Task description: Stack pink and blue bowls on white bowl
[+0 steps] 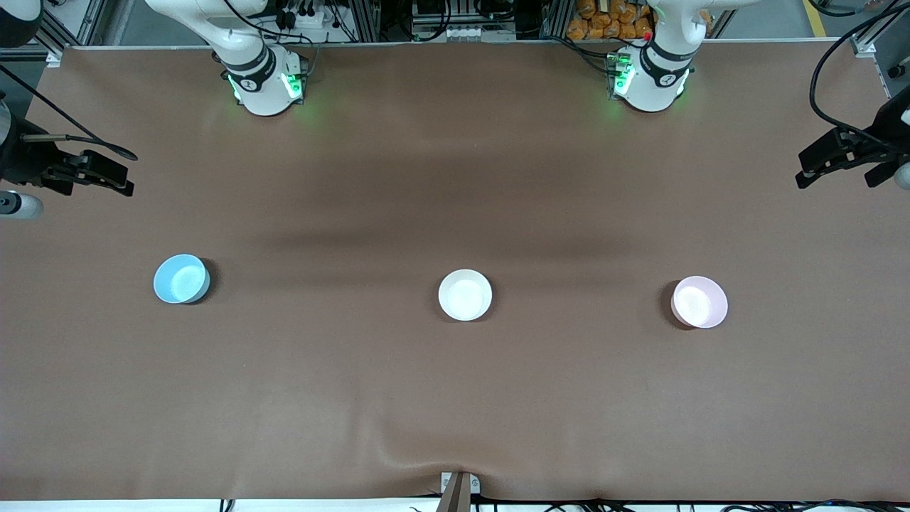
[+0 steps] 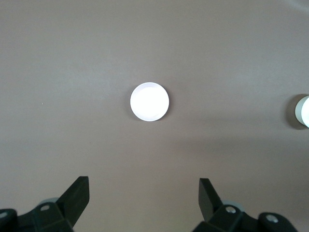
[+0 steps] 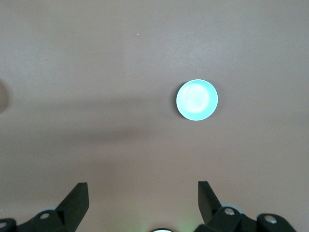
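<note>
The white bowl (image 1: 465, 295) sits mid-table. The light blue bowl (image 1: 181, 279) sits toward the right arm's end and the pale pink bowl (image 1: 700, 302) toward the left arm's end, all about in a row. My left gripper (image 2: 143, 187) is open and empty, high over the table, with the pink bowl (image 2: 149, 102), which looks almost white here, below it. The white bowl's edge (image 2: 304, 111) shows at that view's border. My right gripper (image 3: 143, 187) is open and empty, high over the table, with the blue bowl (image 3: 197, 100) below. Both grippers show in the front view.
The brown table cover (image 1: 455, 398) has a wrinkle by a clamp (image 1: 458, 491) at the edge nearest the front camera. My black grippers hang over both ends of the table (image 1: 78, 174) (image 1: 846, 153). The arm bases (image 1: 266, 85) (image 1: 650, 82) stand along the edge farthest from the camera.
</note>
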You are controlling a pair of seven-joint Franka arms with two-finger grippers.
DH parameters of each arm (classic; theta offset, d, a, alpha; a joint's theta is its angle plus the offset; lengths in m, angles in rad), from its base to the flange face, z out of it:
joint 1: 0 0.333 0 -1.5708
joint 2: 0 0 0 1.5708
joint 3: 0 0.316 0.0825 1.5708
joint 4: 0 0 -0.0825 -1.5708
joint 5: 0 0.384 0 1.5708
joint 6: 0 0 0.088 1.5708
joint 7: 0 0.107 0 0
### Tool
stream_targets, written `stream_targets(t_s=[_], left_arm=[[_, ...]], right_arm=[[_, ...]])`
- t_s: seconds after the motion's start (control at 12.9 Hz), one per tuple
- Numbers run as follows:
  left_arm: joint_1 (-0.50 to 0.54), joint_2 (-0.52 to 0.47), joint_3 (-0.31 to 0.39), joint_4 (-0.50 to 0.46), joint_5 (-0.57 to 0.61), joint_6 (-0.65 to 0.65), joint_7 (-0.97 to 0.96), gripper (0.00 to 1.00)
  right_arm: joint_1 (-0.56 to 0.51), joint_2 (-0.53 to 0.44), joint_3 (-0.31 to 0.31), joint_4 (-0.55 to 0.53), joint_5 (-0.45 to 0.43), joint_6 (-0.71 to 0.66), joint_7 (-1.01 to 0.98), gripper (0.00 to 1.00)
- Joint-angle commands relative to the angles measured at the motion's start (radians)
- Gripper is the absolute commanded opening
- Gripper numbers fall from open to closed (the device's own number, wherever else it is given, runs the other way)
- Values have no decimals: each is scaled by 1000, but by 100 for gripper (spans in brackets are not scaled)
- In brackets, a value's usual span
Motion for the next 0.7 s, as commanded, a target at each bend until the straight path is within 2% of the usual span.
stream_targets(t_s=[0.0, 0.31, 0.47, 0.62], left_arm=[[28, 26, 2, 4, -20, -20, 11, 100], [95, 106, 4, 1, -15, -8, 49, 100], [143, 161, 4, -33, -18, 84, 130, 100], [151, 178, 5, -117, -14, 204, 137, 100]], right_arm=[[5, -4, 0, 1, -3, 3, 11, 100], [1, -6, 0, -2, -3, -5, 2, 100], [1, -6, 0, 0, -3, -5, 1, 100], [4, -3, 0, -2, -3, 0, 5, 100]])
